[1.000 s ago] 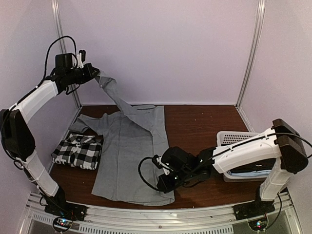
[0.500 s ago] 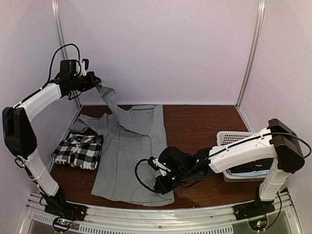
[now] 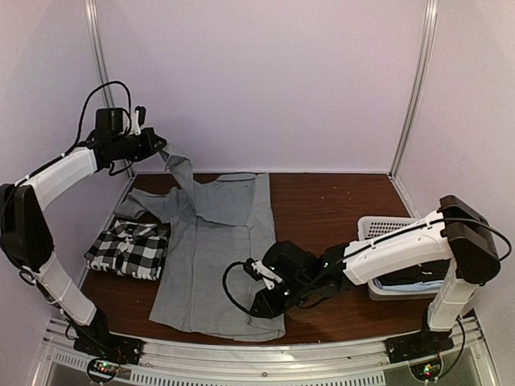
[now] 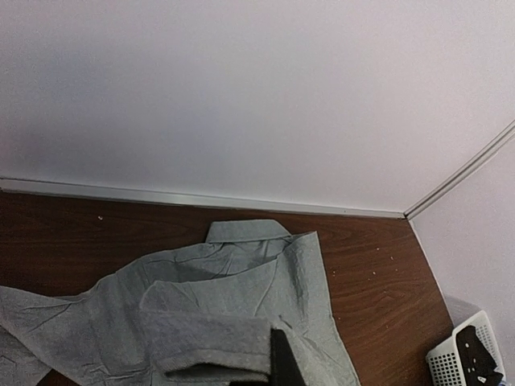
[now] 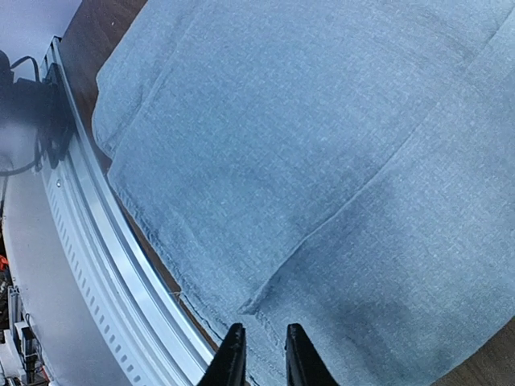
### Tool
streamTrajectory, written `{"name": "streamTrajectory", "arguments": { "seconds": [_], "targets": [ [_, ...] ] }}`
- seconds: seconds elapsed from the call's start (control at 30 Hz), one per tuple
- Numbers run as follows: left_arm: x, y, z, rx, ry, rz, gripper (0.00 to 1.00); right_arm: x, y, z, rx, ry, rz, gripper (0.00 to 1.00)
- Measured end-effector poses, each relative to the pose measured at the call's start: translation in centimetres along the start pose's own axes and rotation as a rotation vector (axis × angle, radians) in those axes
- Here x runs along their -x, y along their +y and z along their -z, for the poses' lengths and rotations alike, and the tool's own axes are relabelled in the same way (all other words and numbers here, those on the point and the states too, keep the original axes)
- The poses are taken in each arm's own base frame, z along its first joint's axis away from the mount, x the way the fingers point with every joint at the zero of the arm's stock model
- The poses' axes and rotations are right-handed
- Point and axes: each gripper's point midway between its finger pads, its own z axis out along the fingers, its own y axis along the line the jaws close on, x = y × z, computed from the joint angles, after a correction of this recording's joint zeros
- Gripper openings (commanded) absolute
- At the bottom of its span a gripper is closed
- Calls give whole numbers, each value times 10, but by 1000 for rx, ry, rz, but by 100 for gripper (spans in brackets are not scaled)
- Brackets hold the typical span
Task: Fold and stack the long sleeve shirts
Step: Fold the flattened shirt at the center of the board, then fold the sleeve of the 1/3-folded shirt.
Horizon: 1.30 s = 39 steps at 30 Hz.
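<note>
The plain grey long sleeve shirt [image 3: 213,249] lies spread flat on the brown table [image 3: 322,201], collar at the back. My left gripper [image 3: 158,145] is high at the back left, shut on the shirt's sleeve [image 3: 183,173], which hangs from it down to the shirt body. In the left wrist view the cuffed sleeve [image 4: 209,344] lies against one dark finger [image 4: 286,363]. My right gripper [image 3: 256,304] is low over the shirt's front hem [image 5: 173,277], its fingers [image 5: 233,354] slightly apart, with cloth showing in the gap. The checked shirt [image 3: 129,248] sits folded at the left.
A white basket [image 3: 393,227] holding dark cloth stands at the right, behind the right arm. The metal rail [image 5: 96,265] of the table's front edge runs just in front of the hem. Walls close in the back and both sides.
My left gripper has come down and slightly right with the sleeve. My right gripper has slid left along the hem and its jaws have parted a little.
</note>
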Motion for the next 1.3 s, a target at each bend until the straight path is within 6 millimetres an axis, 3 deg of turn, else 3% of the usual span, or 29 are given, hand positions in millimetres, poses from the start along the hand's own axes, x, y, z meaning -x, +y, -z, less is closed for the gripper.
{"name": "streamTrajectory", "arguments": {
  "seconds": [0.13, 0.27, 0.5, 0.63, 0.8, 0.93, 1.07, 1.3],
  "targets": [
    [-10, -2, 14, 1, 1, 5, 0, 13, -11, 7, -10, -31, -16, 33],
    [-13, -6, 30, 4, -15, 3, 0, 36, -16, 28, -1, -98, -24, 38],
    [-27, -3, 43, 21, -14, 8, 0, 73, -38, 57, -17, -201, -46, 39],
    [-45, 4, 47, 45, 10, 28, 0, 122, -63, 81, -36, -318, -95, 37],
    [-55, 7, 62, 71, 7, 42, 0, 208, -103, 104, -32, -516, -144, 34],
    [-51, 3, 79, 84, -25, 38, 0, 241, -143, 92, -26, -551, -196, 34],
    [-57, 4, 88, 100, -26, 46, 0, 255, -177, 66, -16, -532, -239, 33],
    [-73, 13, 93, 141, 12, 71, 0, 281, -192, 33, 31, -520, -251, 28]
  ]
}}
